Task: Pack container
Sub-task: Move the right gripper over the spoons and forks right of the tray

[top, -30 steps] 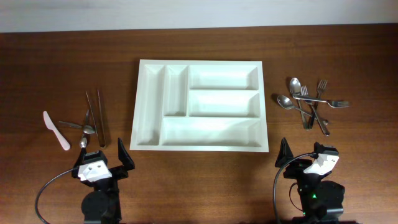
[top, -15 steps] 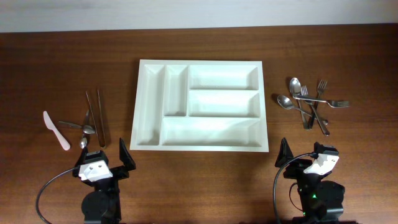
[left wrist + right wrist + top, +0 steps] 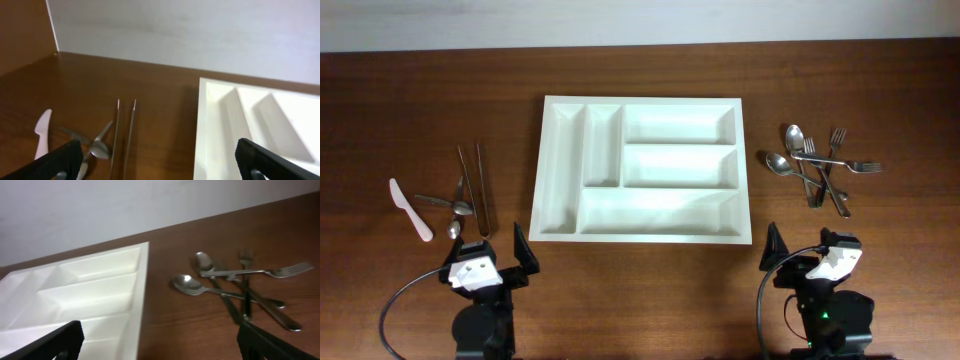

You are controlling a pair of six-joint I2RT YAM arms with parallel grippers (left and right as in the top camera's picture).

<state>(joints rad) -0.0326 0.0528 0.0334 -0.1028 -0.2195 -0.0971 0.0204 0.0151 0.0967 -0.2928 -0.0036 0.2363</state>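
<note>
Overhead, the container [image 3: 660, 212] lies in the middle of the wooden surface [image 3: 400, 100], exactly where it lay a second ago. The left claw [image 3: 486, 242] and right claw [image 3: 804, 240] sit at the near edge, each with its fingers spread wide apart and clear of everything. The right one has edged slightly toward the tray's side. Forks and spoons [image 3: 817, 168] remain heaped right of the tray. Two metal sticks [image 3: 475, 190] and a pale knife [image 3: 408, 210] stay on its left.
</note>
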